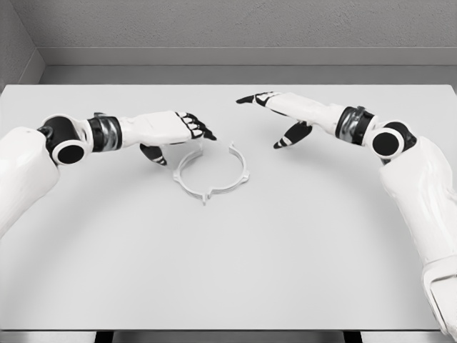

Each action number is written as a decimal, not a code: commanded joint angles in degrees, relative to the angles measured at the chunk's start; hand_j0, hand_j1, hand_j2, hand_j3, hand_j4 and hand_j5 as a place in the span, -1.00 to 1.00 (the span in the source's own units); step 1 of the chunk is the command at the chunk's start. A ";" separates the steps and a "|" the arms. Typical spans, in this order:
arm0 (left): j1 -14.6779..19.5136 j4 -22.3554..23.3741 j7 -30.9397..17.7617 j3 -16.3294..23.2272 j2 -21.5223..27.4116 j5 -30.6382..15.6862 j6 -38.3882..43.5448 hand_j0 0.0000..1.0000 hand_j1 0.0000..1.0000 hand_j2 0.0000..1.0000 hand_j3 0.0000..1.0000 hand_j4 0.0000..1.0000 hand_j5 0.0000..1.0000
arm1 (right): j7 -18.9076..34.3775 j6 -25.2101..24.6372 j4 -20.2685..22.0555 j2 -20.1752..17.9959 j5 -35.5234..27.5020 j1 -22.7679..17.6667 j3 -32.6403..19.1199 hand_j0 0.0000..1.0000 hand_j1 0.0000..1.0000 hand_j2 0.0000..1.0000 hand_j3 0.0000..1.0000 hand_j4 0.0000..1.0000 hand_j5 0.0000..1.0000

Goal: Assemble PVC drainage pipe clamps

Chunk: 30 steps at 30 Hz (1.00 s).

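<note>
Bare bench (228,271) nearest; clamp (211,172) lies mid-bench, a near-closed ring gapped at 12 o'clock. Left hand (171,128) at its 10 o'clock, fingers curled over the rim, grip uncertain; right hand (285,114) at 2 o'clock, fingers released, apart. Step looks like closing the halves; next needs both ends pressed together.

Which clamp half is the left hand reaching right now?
The left-side clamp half: the left hand has fingertips at its upper end. The right-side clamp half lies clear of both hands.
</note>
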<state>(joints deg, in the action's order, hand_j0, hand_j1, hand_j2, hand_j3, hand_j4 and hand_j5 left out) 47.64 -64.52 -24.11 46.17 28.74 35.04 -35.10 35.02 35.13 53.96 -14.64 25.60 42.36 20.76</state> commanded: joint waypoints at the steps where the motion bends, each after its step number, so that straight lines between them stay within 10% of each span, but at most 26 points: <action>1: 0.09 0.18 0.03 -0.47 2.02 -0.41 0.10 1.00 1.00 1.00 1.00 1.00 1.00 | -0.02 -0.13 -2.81 1.98 1.03 0.09 0.07 1.00 1.00 1.00 1.00 1.00 1.00; 8: 0.09 -0.26 0.12 -4.69 10.81 -1.38 0.10 1.00 1.00 1.00 1.00 1.00 1.00 | -0.02 -0.13 -7.91 4.97 2.61 0.97 0.07 1.00 1.00 1.00 1.00 1.00 1.00; 16: -0.61 2.91 -2.08 -11.10 17.75 -14.47 0.10 1.00 1.00 1.00 1.00 1.00 1.00 | -0.02 -0.13 -7.82 6.38 3.49 0.88 0.15 1.00 1.00 1.00 1.00 1.00 1.00; 30: -0.88 2.73 -4.71 -10.93 15.47 -14.74 0.10 1.00 1.00 1.00 1.00 1.00 1.00 | -0.02 -0.13 -7.64 8.05 3.58 0.97 1.21 1.00 1.00 1.00 1.00 1.00 1.00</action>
<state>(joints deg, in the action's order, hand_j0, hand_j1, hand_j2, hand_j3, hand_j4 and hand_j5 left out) 46.76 -61.80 -28.29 35.30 44.65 20.67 -35.13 35.02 35.15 46.27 -6.80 29.61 43.33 21.90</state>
